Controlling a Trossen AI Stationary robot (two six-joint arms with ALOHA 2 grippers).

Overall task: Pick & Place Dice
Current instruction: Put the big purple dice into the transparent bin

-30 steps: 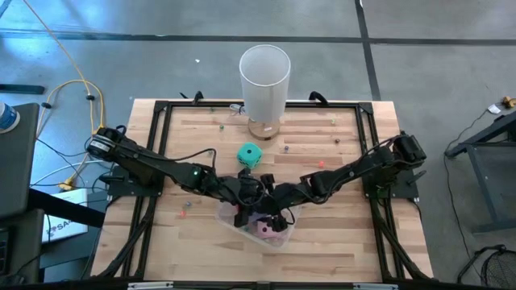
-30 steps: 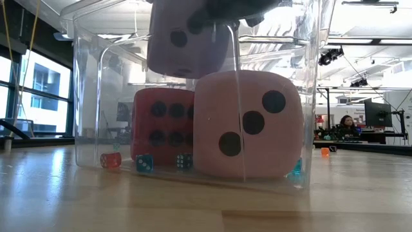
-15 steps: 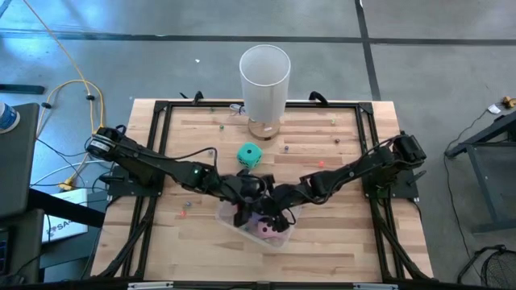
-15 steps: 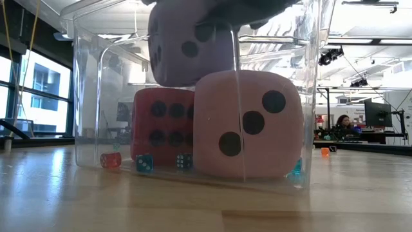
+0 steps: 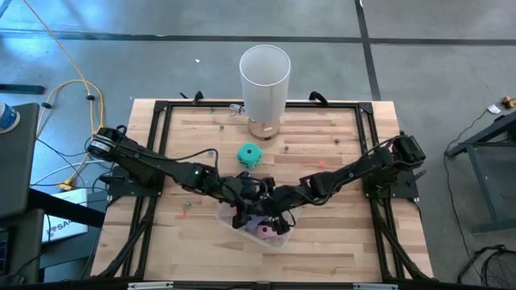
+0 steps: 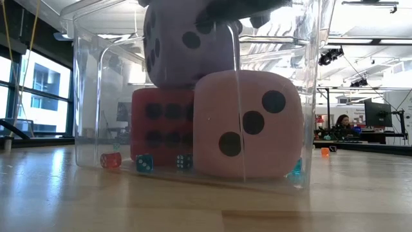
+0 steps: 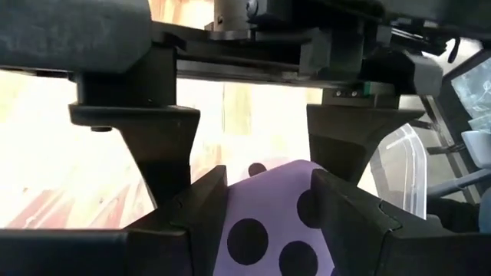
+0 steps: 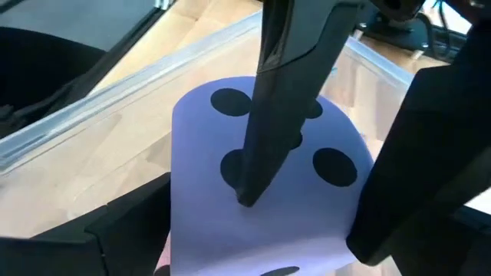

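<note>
The purple die is in my left gripper, inside the top of a clear plastic box. Its underside meets the tops of the red die and the pink die, which stand side by side on the box floor. My right gripper is open over the box. Its fingers stand one on each side of the purple die, and I cannot tell whether they touch it. The teal-green die rests on the table beyond the box. My left gripper pinches the purple die between its two fingers, one on each of two opposite faces. It comes slanting down from the table's left. One finger lies across a pipped face. The die sits tilted, its underside on the red and pink dice.
A tall white cylinder stands at the table's far edge. Tiny coloured dice lie on the box floor and scattered over the table. A black frame runs round the table.
The purple die has turned about in my left gripper, bringing another pipped face round toward the near side. It has sunk a little, down to the tops of the red and pink dice. Both arms have stayed over the box.
</note>
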